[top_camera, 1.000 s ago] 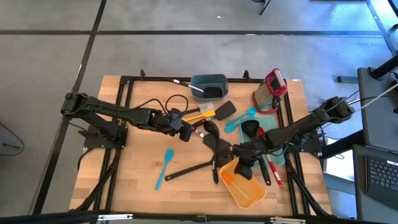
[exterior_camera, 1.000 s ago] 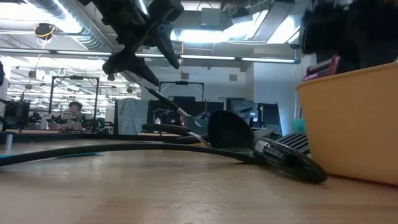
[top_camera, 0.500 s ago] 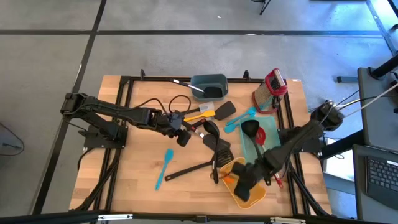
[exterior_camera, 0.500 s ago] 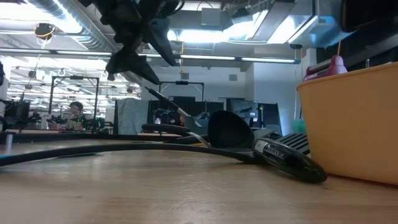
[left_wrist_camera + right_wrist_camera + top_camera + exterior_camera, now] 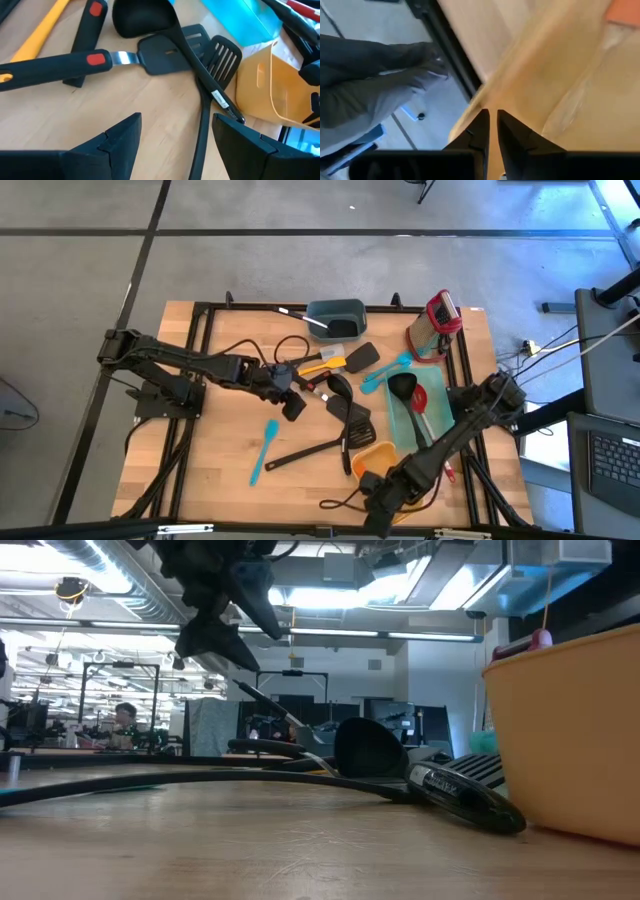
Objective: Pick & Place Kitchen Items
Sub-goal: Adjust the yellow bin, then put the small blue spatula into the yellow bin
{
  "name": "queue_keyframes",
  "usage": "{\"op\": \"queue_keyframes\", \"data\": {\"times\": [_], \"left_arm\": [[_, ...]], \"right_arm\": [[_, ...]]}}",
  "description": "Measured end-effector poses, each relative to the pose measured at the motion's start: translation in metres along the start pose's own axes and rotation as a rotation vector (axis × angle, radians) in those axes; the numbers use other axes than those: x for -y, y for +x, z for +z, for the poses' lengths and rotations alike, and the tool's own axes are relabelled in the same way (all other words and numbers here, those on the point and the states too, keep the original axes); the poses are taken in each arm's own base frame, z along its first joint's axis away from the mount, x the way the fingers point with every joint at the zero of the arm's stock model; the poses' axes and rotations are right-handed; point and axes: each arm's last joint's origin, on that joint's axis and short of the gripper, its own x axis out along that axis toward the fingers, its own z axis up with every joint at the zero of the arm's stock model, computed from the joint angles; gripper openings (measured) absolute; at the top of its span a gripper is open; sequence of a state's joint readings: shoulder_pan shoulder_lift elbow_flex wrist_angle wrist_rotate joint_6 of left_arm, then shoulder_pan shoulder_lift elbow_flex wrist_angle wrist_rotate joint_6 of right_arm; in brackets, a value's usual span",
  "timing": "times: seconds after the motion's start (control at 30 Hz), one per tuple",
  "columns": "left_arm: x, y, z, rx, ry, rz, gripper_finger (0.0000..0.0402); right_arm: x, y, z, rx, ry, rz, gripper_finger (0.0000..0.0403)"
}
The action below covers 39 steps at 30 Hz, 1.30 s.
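While the left hand [image 5: 290,404] hangs above the wooden surface [image 5: 225,445] with its two fingers spread wide and nothing between them, the right hand [image 5: 378,502] sits at the near edge of the surface, just at the near rim of the orange bin [image 5: 381,465]; its fingers stand narrow, almost touching, and have closed on that rim (the right wrist view shows a thin gap between the dark tips, with the bin's orange wall filling the picture beyond). The kitchen items lie scattered around that orange bin. A black ladle [image 5: 150,22] and a black slotted turner [image 5: 222,52] are heaped together just on the far side of the bin, the ladle's long handle running past the bin's left side toward the near edge. A black spatula with a red-marked handle [image 5: 95,59] lies a little farther from the bin, beside a yellow-handled tool [image 5: 322,365]. A teal spatula [image 5: 266,448] lies alone, well to the left of the bin. To the bin's right, a teal tray [image 5: 412,415] carries a black ladle and a red spoon [image 5: 417,398]. Well beyond the bin, at the far edge, stand a grey bin [image 5: 336,319] and a red-topped grater [image 5: 437,323].
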<state>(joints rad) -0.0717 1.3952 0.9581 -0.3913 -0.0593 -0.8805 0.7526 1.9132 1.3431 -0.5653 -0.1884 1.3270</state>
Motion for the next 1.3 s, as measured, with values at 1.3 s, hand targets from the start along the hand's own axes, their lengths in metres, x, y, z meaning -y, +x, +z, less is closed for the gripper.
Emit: {"op": "queue_keyframes", "data": {"times": [1.3], "left_arm": [[0.005,-0.023,0.001,-0.045,0.1,-0.143,0.0182]], "right_arm": [[-0.028,-0.113,0.073,0.22,-0.307,-0.103,0.0038]]}}
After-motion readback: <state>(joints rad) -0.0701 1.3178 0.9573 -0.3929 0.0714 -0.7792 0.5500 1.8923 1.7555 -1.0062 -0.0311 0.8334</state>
